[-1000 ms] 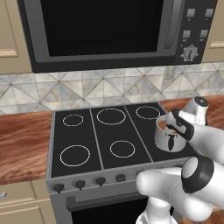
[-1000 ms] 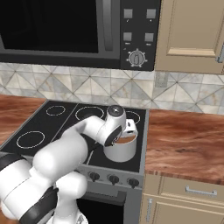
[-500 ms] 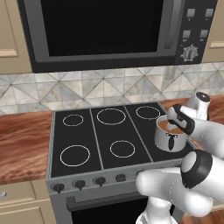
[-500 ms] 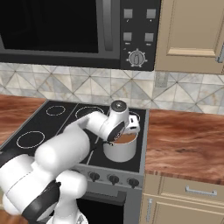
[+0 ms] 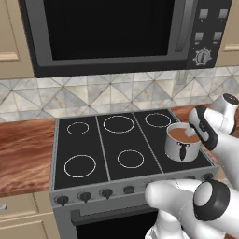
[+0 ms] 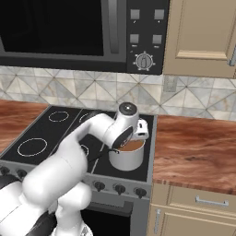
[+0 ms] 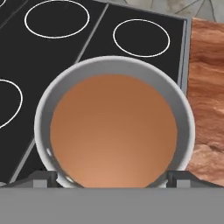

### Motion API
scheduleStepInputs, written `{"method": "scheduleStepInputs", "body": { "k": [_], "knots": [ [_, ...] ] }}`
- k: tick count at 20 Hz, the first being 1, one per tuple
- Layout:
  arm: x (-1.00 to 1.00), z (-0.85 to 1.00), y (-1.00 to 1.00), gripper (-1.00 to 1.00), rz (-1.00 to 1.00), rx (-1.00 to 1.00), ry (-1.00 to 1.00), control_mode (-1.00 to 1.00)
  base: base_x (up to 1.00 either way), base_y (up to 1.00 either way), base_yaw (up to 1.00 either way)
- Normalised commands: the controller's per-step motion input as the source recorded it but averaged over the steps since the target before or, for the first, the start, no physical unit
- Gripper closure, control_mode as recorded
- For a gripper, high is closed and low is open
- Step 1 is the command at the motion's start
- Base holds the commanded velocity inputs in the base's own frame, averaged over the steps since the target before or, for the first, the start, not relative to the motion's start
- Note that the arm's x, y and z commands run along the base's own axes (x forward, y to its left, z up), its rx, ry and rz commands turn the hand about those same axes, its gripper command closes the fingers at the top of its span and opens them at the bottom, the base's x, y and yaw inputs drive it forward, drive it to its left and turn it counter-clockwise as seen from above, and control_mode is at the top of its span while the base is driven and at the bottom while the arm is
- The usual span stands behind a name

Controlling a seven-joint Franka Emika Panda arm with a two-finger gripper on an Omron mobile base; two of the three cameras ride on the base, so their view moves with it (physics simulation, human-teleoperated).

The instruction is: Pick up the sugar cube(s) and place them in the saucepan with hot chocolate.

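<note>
No sugar cube can be seen on the brown liquid. The claw [image 7: 112, 177] hangs empty, fingers spread wide apart, with the saucepan [image 7: 114, 122] directly beneath it on the stove [image 7: 57, 52]. The likely trouble is a low or sideways retreat: a fingertip could clip the steel rim, tipping hot chocolate across the burners toward the bench [image 7: 208, 87] beside it.

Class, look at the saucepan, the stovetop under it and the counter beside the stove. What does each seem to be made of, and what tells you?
Saucepan: likely polished steel, judging by its shiny grey wall.
Stovetop: smooth black glass or ceramic, flat with painted white rings.
Counter: reddish-brown wood, or a wood-look laminate, with streaky grain.
</note>
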Motion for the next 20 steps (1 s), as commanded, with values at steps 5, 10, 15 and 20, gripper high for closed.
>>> {"method": "scheduleStepInputs", "body": {
  "k": [5,10,15,20],
  "knots": [
    [-0.28,0.24,-0.02,-1.00,0.00,0.06,-0.07,-1.00,0.00,0.00,0.00],
    [-0.19,0.11,-0.01,-1.00,0.00,0.03,-0.06,-1.00,0.00,0.00,0.00],
    [-0.23,0.13,-0.03,-1.00,0.00,0.04,-0.05,-1.00,0.00,0.00,0.00],
    [-0.30,0.40,0.00,-1.00,0.00,0.00,-0.04,-1.00,0.00,0.00,0.00]
  ]
}}
